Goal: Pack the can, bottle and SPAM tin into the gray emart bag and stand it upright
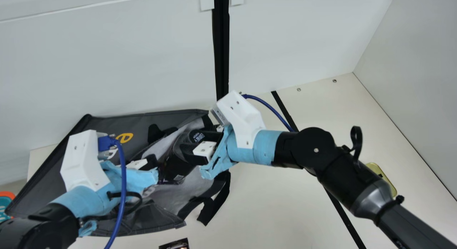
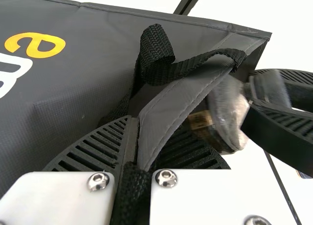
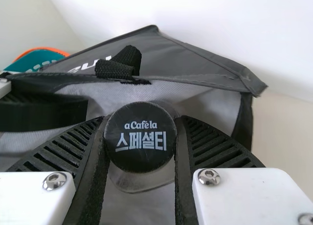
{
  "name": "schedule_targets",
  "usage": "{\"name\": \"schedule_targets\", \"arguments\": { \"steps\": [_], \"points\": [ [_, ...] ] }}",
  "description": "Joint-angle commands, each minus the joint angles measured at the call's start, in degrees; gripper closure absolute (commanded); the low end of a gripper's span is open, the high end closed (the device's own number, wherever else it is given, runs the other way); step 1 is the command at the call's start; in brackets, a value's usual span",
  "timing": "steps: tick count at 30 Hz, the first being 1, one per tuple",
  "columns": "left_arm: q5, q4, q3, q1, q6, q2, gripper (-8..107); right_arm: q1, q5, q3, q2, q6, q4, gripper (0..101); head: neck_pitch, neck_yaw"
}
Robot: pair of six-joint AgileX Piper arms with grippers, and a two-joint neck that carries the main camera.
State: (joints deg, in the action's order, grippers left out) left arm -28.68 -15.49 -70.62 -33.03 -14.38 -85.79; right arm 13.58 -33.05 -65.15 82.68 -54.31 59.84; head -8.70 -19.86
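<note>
bottle (image 3: 139, 182) pinched by its cap (image 3: 140, 159) in the right end effector (image 3: 141, 137), lengthwise toward the open gray emart bag (image 2: 88, 83), clamped at its rim by the left end effector (image 2: 149, 129).

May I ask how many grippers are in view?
2: the left gripper is on the edge of the bag, and the right gripper holds the bottle by its cap.
</note>
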Motion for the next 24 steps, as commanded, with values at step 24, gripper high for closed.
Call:
{"name": "schedule_targets", "arguments": {
  "steps": [24],
  "points": [
    [0.0, 0.0, 0.0, 0.0, 0.0, 0.0, 107, 4.2, 3.2, -0.8, 5.0, -3.0, 4.0, 101, -1.3, -0.1]
  ]
}}
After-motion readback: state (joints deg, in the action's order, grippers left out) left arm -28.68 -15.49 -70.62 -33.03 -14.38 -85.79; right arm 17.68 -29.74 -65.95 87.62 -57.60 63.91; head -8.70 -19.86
